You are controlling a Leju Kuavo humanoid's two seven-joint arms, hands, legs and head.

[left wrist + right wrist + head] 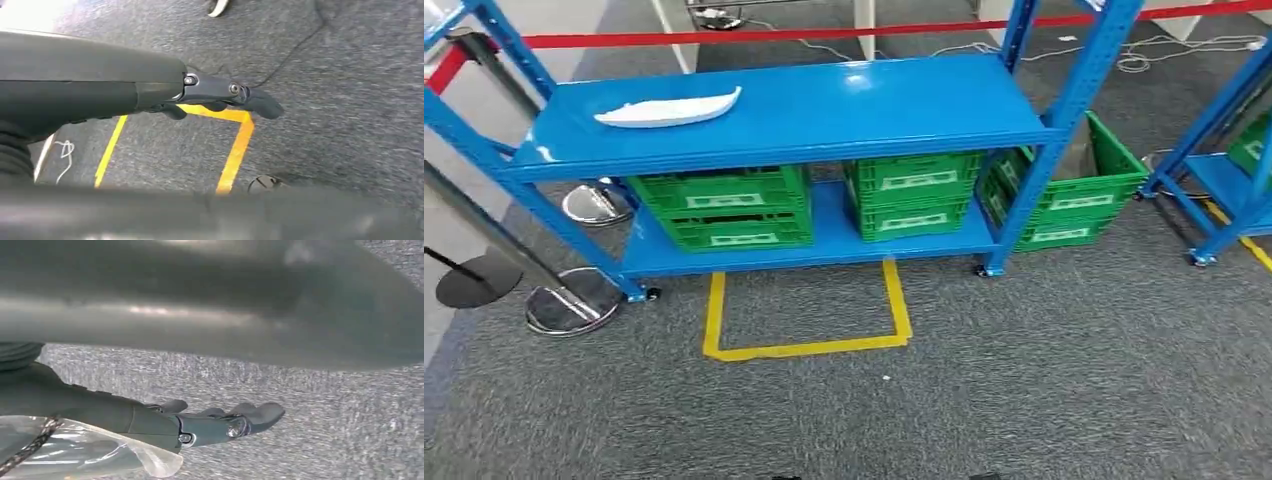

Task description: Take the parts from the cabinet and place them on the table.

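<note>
- Both hands hang low over the grey carpet: the left hand (220, 97) shows in its wrist view with fingers stretched out and apart, holding nothing, above a yellow floor marking (235, 150).
- Right hand (220, 422) also lies with fingers extended and nothing between them; a clear plastic sleeve (75, 450) wraps the arm behind it, not the hand.
- In the head view, the task's thing, a white part (669, 108), lies flat in the upper left of the frame, on the top board of the blue shelf rack (904, 100), near that board's left end and alone there.
- Below it, on the lower board, stand stacked green crates (724, 205) and (911, 193); a further green crate (1074, 195) sits on the floor at the rack's right post. Whether they hold parts cannot be told.
- The part looks like a thin moulded shell, long, curved and pointed at one end: probably light and fairly stiff, smooth and so likely slippery, and perhaps prone to flex or crack if squeezed hard.
- My judgement is that a grip across the wider middle, fingers under one long edge and thumb on top, would hold it best; the tapered tip offers little purchase.
- The robot stands back from the rack, behind the yellow square, so an approach comes first.
</note>
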